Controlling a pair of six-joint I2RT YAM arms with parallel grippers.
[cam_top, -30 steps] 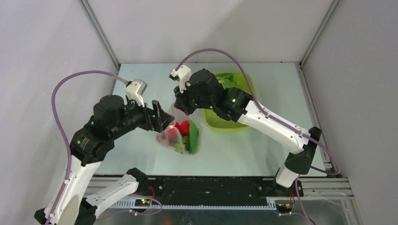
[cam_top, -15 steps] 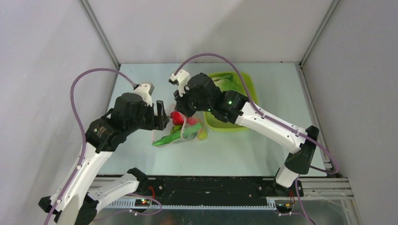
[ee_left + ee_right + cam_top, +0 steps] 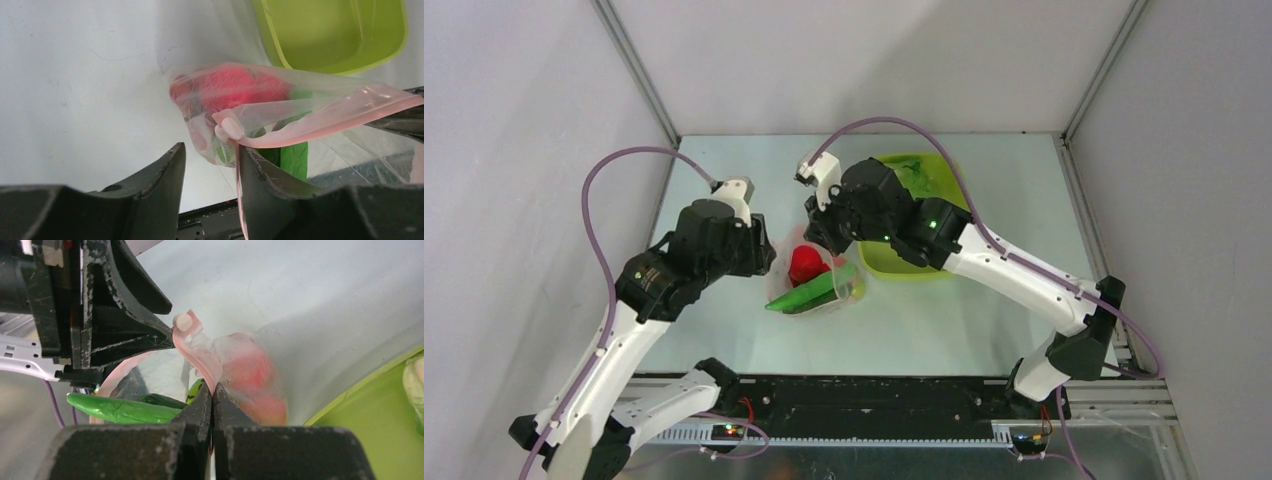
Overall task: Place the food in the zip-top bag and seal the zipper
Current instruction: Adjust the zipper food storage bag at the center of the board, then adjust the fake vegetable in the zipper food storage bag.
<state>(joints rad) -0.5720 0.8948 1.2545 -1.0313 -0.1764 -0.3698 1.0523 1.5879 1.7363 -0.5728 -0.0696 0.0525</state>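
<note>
Top external gives you the zip-top bag [image 3: 819,285] between the two arms over the table [image 3: 724,180], just beside the lime-green tray [image 3: 956,180]. A red tomato [image 3: 804,265] and a long green piece [image 3: 816,290] show through the clear plastic. Something leafy and green [image 3: 914,172] lies in the tray.

On the right wrist view, your right gripper [image 3: 212,390] has its jaws pressed together, pinching the pink zipper [image 3: 200,352] partway along. The strip curls up from that pinch to a pale round tab [image 3: 184,321] at its end.

On the left wrist view, your left gripper [image 3: 211,150] has its jaws apart – bare table shows through the gap. The tab end of the zipper sits just above that gap, and pink strip runs down along the inner face of one finger. Nothing is clamped between the two.
</note>
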